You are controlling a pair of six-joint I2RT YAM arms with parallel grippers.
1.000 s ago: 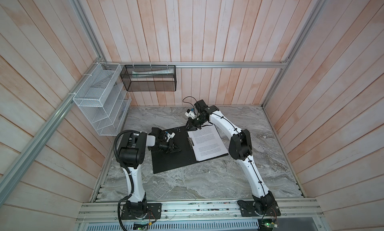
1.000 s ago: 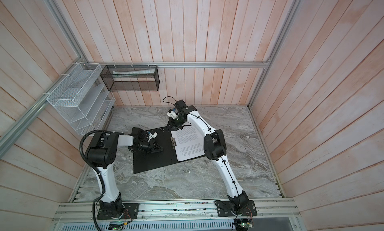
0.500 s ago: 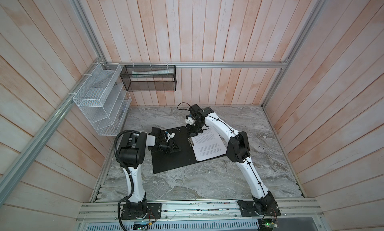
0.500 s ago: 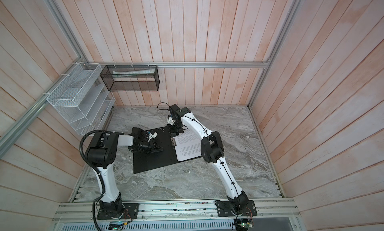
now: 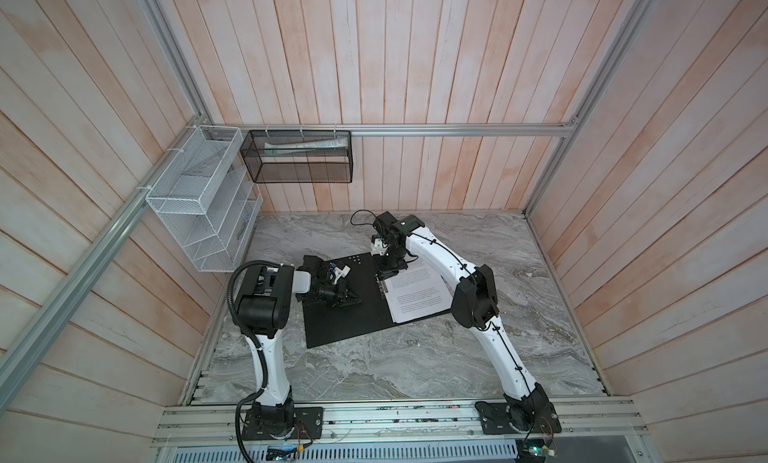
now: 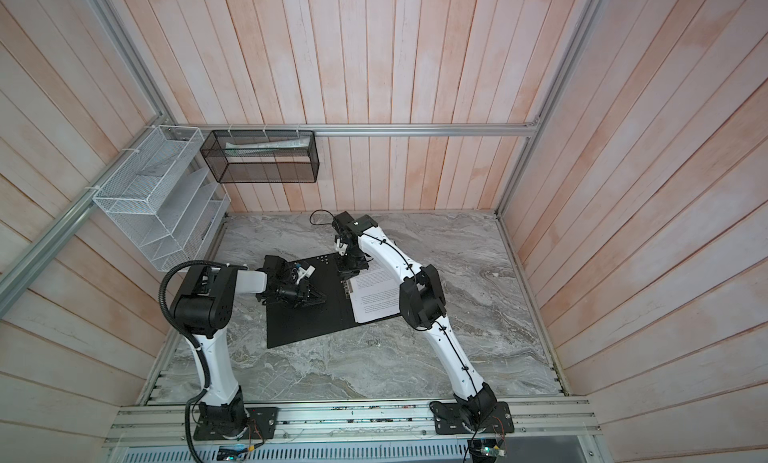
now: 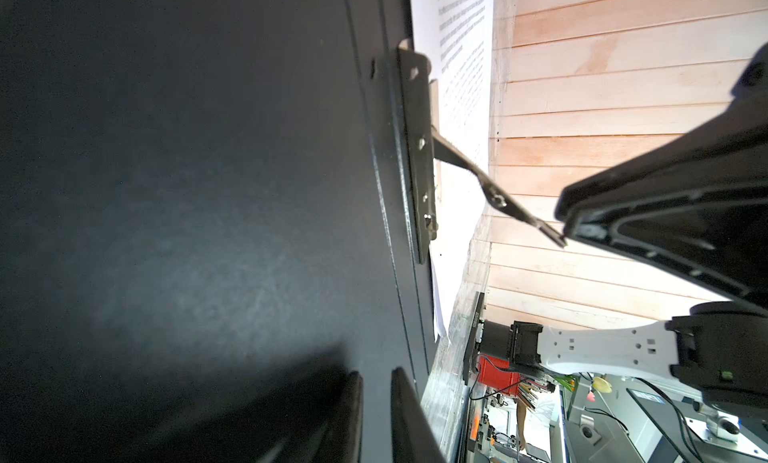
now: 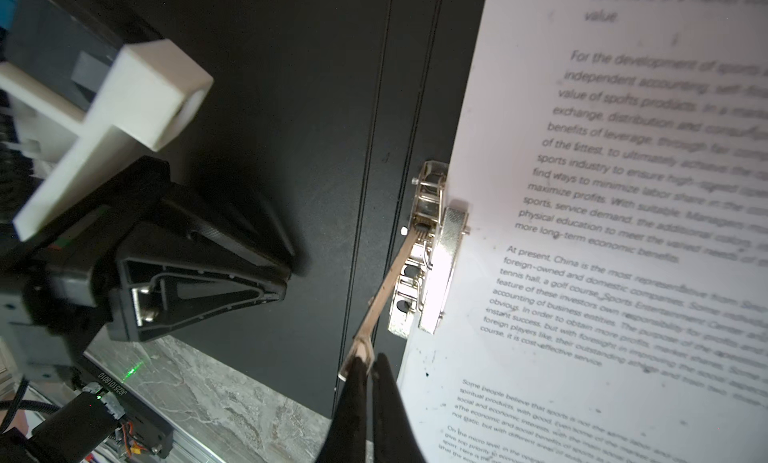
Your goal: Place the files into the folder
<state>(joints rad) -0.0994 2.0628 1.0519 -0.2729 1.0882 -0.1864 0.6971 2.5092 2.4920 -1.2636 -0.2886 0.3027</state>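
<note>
Folder (image 5: 345,328) open on surface (image 5: 374,369), nearer its left edge; files (image 5: 415,298) on its right half. Right end effector (image 8: 369,369) pinches the raised clip lever (image 8: 386,290). Left end effector (image 5: 357,302) slightly open, empty, resting on folder's left half.

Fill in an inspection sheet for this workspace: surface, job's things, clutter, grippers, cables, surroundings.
Surface: grey marble tabletop.
Job's things: flat black folder lies open; white printed paper sheets lie on its right-hand half, edge beneath the metal clip, whose lever stands raised.
Clutter: nothing seen on the table; white wire mesh organizer and black mesh basket hang on the walls.
Grippers: left gripper fingers slightly open, resting on the folder's left-hand half; right gripper fingers shut on the lever's tip.
Cables: black cable loops at the right wrist; black corrugated hose along the left arm.
Surroundings: pale wood plank walls, aluminium frame rail.
</note>
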